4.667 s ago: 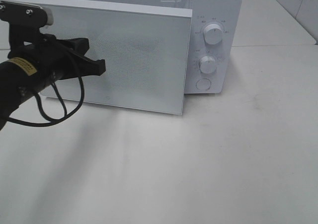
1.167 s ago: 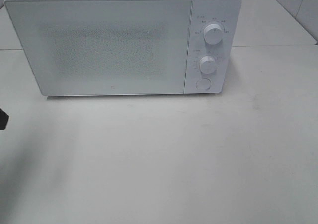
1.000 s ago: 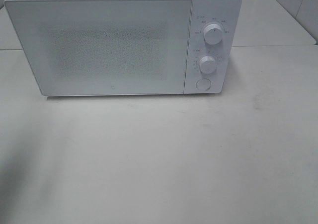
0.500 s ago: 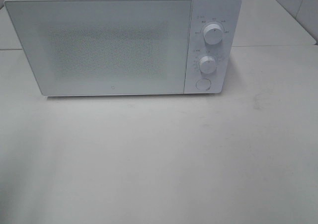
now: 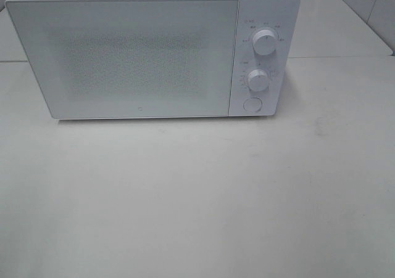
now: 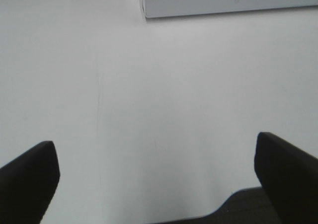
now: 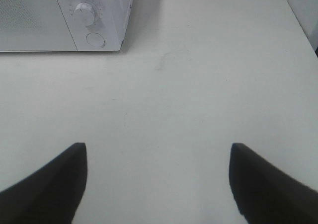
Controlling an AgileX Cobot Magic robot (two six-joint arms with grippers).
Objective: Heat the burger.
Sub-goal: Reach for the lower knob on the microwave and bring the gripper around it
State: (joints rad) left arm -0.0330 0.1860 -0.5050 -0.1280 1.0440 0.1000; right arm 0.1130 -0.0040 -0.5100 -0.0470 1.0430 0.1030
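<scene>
Exterior high view is showing the white microwave (image 5: 142,50) standing near the far edge of the tabletop (image 5: 197,198), toward its far-left corner, with its door (image 5: 129,59) sitting fully shut. The burger is not showing in any view. The speckled door panel is hiding the cavity, so I am judging that it is probably lying inside, though that cannot be confirmed.

Neither arm is appearing in this view. The left jaws are hanging spread wide and empty over bare tabletop toward the left edge, in front of a lower corner of the microwave. The right jaws are likewise gaping empty, facing the control panel from well back toward the near edge.

What is remaining, I am guessing, is setting the upper knob (image 5: 264,42) and the lower knob (image 5: 257,80). Both are looking small, smooth and close together, so the jaws could be slipping off or catching the wrong one, and overturning would be overheating the food. Nudging the round button (image 5: 252,104) just below could be popping the door open. Pushing hard could be sliding the microwave backward.
</scene>
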